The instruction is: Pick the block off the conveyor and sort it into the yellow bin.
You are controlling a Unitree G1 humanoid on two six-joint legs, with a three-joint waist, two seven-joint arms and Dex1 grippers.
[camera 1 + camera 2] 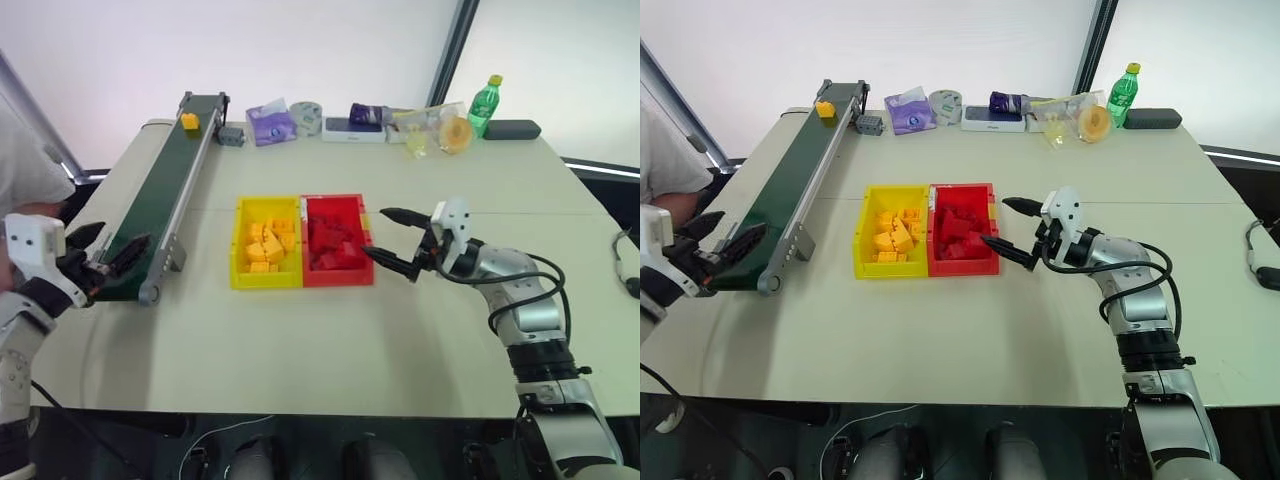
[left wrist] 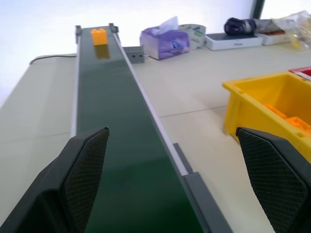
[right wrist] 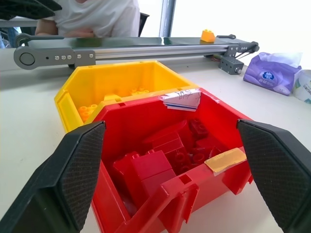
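Left wrist view is giving us the cleanest look at what we're dealing with: the block is sitting way up at the far end of the conveyor, studs up, roughly in the middle of the dark green belt, and well apart from the left gripper, which is hanging over the near end with its two black fingers spread wide and nothing between them. Over in the left eye view the right gripper is hovering just beside the red bin, jaws also apart and empty, so neither one is carrying anything yet. The yellow bin is joined to the red one on the conveyor side and is already holding a pile of similar yellow bricks. As for handling, we're guessing the block is a hard little plastic brick, super light, rigid, not fragile at all, but smooth on the sides, so it could squirt out of a sloppy pinch. We're thinking the best bet is closing on the two flat opposite side walls, low on the body, rather than on the studs, since those textured finger pads should bite fine on flat faces. Being that light, it could also get nudged along the belt by whichever finger touches first.
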